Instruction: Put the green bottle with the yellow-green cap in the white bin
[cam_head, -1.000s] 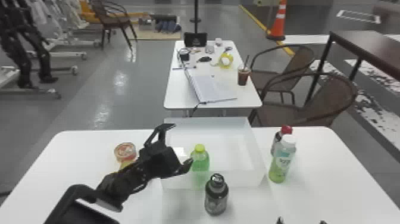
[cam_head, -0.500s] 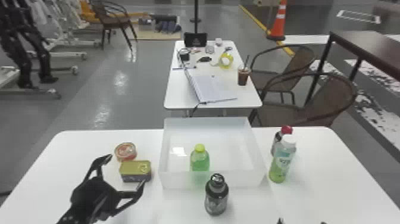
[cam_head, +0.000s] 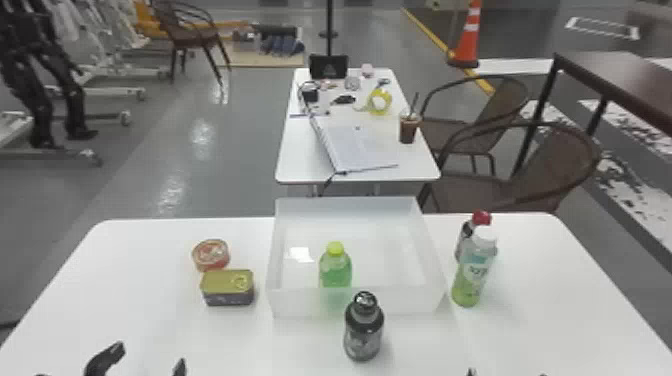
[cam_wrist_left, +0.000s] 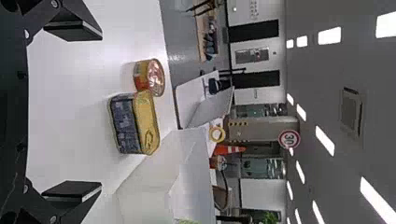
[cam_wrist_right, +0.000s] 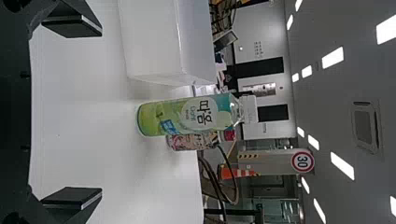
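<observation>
The green bottle with the yellow-green cap (cam_head: 335, 270) stands upright inside the white bin (cam_head: 400, 301), close to its near wall. My left gripper (cam_head: 145, 362) is at the bottom edge of the head view, left of the bin and apart from the bottle. In the left wrist view, the left gripper (cam_wrist_left: 72, 112) has its fingers wide apart with nothing between them; the bin's wall (cam_wrist_left: 144, 196) shows beyond. My right gripper (cam_head: 507, 374) is parked at the bottom edge, right of centre; in the right wrist view, the right gripper (cam_wrist_right: 72, 112) stands open and holds nothing.
A dark bottle (cam_head: 364, 327) stands just before the bin. Right of it are a white-capped bottle (cam_head: 474, 270) and a red-capped one (cam_head: 481, 220). On the left sit a round can (cam_head: 211, 255) and a rectangular tin (cam_head: 227, 287).
My left gripper has moved from beside the bottle, left and back toward the bottom edge, uncovering the round can and the tin. The green bottle stayed in the bin.
</observation>
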